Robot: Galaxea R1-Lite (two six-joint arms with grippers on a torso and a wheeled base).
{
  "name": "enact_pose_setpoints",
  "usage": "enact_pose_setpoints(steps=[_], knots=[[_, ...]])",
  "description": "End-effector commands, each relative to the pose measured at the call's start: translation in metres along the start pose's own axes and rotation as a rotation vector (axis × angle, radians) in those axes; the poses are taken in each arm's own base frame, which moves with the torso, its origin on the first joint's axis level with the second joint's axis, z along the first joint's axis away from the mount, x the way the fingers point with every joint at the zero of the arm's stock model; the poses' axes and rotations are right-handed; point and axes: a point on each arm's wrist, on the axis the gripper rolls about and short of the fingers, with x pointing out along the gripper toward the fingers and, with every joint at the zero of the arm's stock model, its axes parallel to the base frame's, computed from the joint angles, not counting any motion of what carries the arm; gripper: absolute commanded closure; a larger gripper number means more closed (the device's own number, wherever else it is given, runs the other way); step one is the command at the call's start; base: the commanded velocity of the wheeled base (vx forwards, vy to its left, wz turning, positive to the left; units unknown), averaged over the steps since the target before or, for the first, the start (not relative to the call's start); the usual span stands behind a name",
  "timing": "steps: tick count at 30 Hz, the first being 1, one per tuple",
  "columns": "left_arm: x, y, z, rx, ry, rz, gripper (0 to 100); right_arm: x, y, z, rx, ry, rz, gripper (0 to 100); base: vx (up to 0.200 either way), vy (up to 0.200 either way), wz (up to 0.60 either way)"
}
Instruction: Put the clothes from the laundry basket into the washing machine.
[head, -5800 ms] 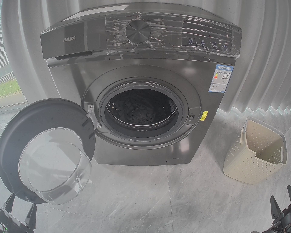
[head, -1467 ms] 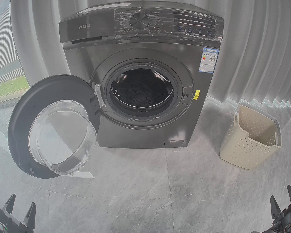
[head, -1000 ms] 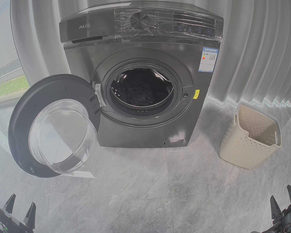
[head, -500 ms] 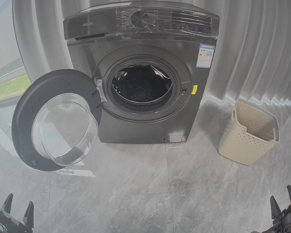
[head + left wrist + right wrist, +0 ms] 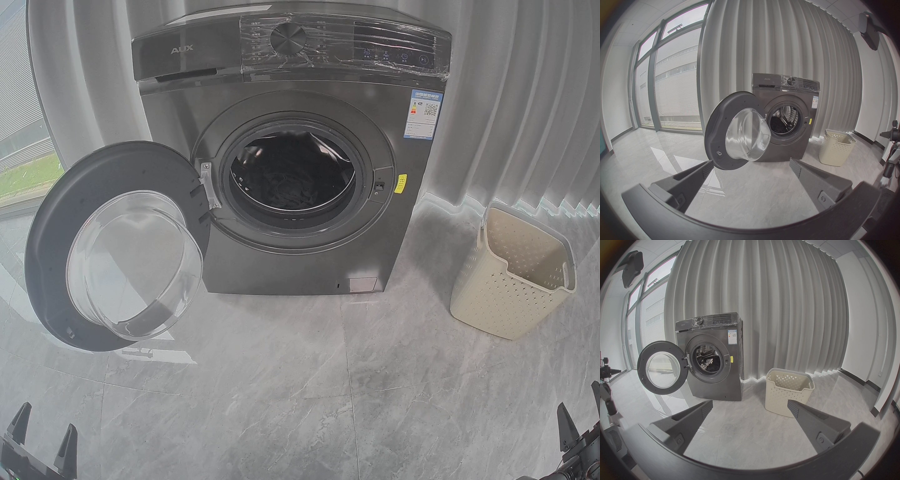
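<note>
Fingers of the left gripper (image 5: 45,425) spread wide, holding nothing. The door (image 5: 119,244) is swung aside so the washing machine (image 5: 287,269) stays open for loading; dark clothes (image 5: 290,178) lie inside. The basket (image 5: 500,300) nearby looks empty. The right gripper (image 5: 579,397) also gapes, empty.

The left tool (image 5: 750,162) is a matt dark grey pair of wedge-shaped plastic fingers (image 5: 682,182). Each finger tapers to a tip with a finely ribbed inner edge and carries a small round screw recess near its root, and both rise from a broad, curved dark grey housing (image 5: 750,235). The right tool (image 5: 750,402) has the same build and colour, with a slotted vent grille (image 5: 614,436) at one end of its housing; from the head view both tools' fingers read as black pointed prongs.
</note>
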Motion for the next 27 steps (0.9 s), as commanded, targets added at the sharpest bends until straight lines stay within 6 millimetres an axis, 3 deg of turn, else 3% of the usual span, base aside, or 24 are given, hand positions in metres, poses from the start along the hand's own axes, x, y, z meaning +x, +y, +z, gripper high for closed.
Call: enact_pose_setpoints(steps=[1,9,15,27], knots=[[0.0000,0.0002,-0.0048,0.000,0.000,0.003,0,0.0014,0.0000,-0.0049,-0.001,0.019,0.000,0,0.000,0.000,0.00],[0.0000,0.0002,-0.0048,-0.001,0.000,0.004,0,0.0014,0.0000,-0.0049,-0.002,0.019,0.000,0,0.000,0.000,0.00],[0.0000,0.0002,-0.0048,0.000,0.000,0.006,0,0.0014,0.0000,-0.0049,-0.001,0.019,0.000,0,0.000,0.200,0.00],[0.0001,0.0002,-0.0052,0.002,0.002,0.006,0,0.0014,0.0001,-0.0049,-0.002,0.019,-0.001,0,0.000,0.000,0.00]])
